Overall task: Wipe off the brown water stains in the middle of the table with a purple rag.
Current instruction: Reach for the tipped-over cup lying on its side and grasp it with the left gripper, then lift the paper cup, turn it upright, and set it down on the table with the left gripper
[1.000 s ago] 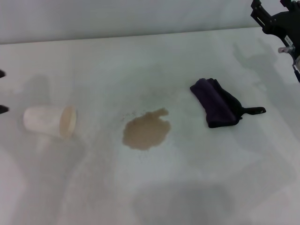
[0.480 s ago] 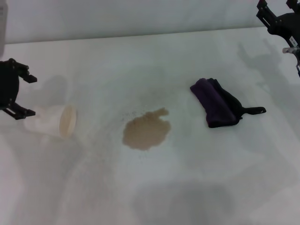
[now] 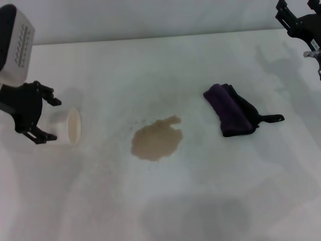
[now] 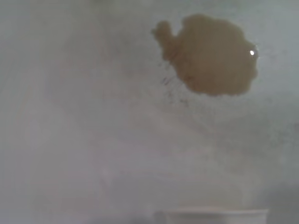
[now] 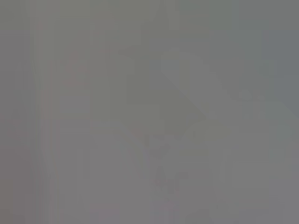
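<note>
Grippers first. Your left gripper (image 3: 48, 119), black and two-fingered, hangs at the near left of the large matte white table (image 3: 150, 65) with its fingers spread apart on either side of a white paper cup (image 3: 67, 127) lying on its side, mouth towards the middle. Whether the fingers touch the cup, you cannot tell. Your right gripper (image 3: 296, 22) sits high at the far right corner, well apart from everything; only part of it shows, and you cannot tell how its fingers stand. The right wrist view gives you nothing readable.

Cloth: small dark purple rag (image 3: 231, 116), a soft rolled bundle with black folds and a thin black strip poking out to the right. It lies right of centre, on the right arm's side, untouched.

Stain: tan-brown roundish puddle with a small lobe (image 3: 156, 140), in the middle of the table between cup and rag, clear of both. The left wrist view shows it again (image 4: 210, 53), with the cup's rim at the frame's edge.

Containers: one, the tipped cup. Its inside looks pale and empty, so it is judged to be the spill's source.

Judgement: wiping is not yet begun. The left arm appears placed to deal with the cup, and the rag suits the right arm.
</note>
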Robot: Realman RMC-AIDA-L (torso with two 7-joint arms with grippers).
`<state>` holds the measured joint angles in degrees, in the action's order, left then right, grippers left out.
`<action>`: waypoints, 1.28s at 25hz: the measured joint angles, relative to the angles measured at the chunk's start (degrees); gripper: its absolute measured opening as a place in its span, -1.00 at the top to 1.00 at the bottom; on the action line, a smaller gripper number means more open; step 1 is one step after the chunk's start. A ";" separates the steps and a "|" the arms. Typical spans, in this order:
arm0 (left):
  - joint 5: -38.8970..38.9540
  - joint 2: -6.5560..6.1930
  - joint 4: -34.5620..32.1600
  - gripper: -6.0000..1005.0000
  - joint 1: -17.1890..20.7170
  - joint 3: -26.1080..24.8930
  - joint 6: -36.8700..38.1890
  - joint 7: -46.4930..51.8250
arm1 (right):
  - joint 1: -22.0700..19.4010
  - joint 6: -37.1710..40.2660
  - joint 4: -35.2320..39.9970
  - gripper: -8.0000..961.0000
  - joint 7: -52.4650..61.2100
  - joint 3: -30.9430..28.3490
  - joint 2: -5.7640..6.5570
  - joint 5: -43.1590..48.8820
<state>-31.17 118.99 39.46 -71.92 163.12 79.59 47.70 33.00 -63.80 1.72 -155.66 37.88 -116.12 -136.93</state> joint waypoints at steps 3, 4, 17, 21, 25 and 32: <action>-1.02 0.08 -1.90 -0.76 1.06 0.00 -2.29 0.47 | -0.06 -0.08 -0.09 -0.82 0.01 0.00 -0.01 0.00; -1.26 0.08 -2.44 -0.76 1.44 0.00 -2.90 0.67 | -0.08 -0.16 -0.11 -0.81 0.01 0.00 -0.02 0.01; -0.19 0.02 -6.01 -0.72 4.65 -0.04 -7.14 1.37 | -0.57 -1.16 -0.14 -0.81 0.98 0.49 -0.08 0.43; 3.79 -0.07 -5.58 -0.60 4.92 -0.09 -7.54 2.62 | -0.57 -1.22 -0.14 -0.81 0.98 0.53 -0.08 0.45; 9.91 -0.29 -4.84 -0.56 5.00 -0.09 -7.55 4.22 | -0.53 -1.24 -0.14 -0.81 0.98 0.42 -0.08 0.44; 30.93 -0.27 -5.32 -0.56 9.62 -0.08 -6.45 3.28 | -0.25 -1.21 -0.14 -0.81 0.98 0.11 -0.06 0.42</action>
<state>-0.24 118.72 34.15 -62.31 163.04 73.14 50.99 32.75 -65.01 1.58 -154.68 37.99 -116.18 -136.51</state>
